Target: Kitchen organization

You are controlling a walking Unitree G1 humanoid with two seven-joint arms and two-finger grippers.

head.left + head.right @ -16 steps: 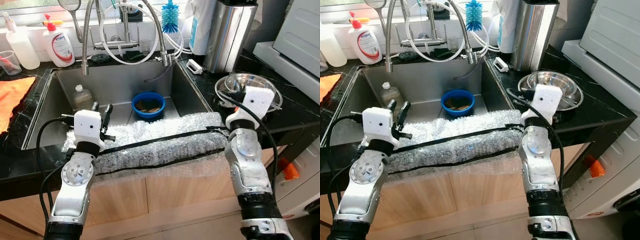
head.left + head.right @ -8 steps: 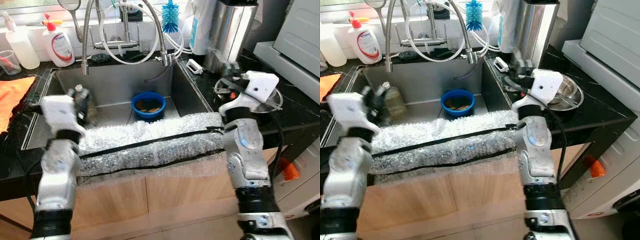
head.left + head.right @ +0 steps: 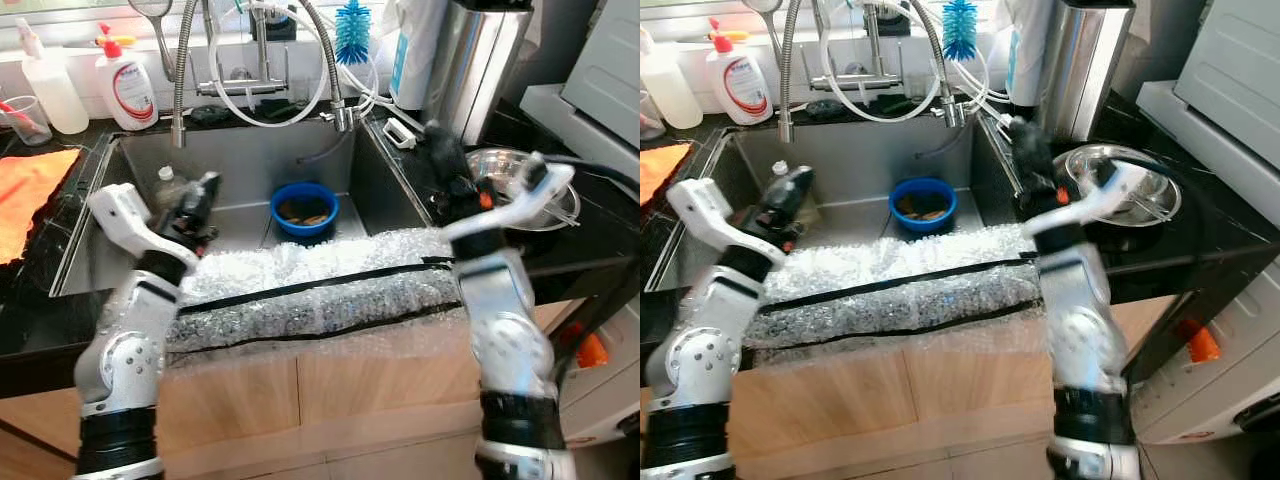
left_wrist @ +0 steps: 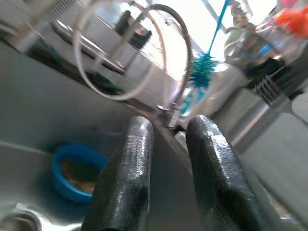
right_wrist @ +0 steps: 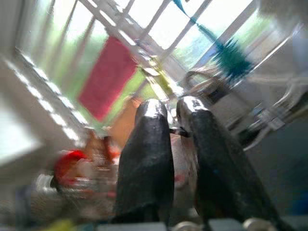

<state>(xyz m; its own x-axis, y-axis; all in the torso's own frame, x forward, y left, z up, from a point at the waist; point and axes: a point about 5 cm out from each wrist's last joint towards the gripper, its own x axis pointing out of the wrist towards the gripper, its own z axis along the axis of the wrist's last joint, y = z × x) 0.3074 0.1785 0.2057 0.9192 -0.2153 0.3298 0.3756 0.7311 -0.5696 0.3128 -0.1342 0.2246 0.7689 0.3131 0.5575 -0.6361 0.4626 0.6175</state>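
Nearest to the robot, a sheet of bubble wrap (image 3: 320,290) with two black bands lies over the near edge of the sink (image 3: 250,165) and hangs down in front of the wooden cabinet (image 3: 300,390). The left gripper (image 3: 197,205) is raised over the left part of the sink, just above the bubble wrap; in the left wrist view its two black fingers (image 4: 130,178) stand a little apart with nothing between them, so the jaws are released. The right gripper (image 3: 445,165) is raised over the black counter (image 3: 600,240) at the right of the sink, close to a steel bowl (image 3: 540,195); its fingers (image 5: 147,159) are nearly together and grasp nothing.

Inside the sink a blue bowl (image 3: 305,208) sits on the bottom near the middle, and a small clear bottle (image 3: 168,185) stands at the left, just beyond the left gripper. At the far edge are the faucet with its hoses (image 3: 255,70), a blue brush (image 3: 352,22), and a white soap bottle (image 3: 125,85). An orange cloth (image 3: 30,195) lies on the counter far to the left.
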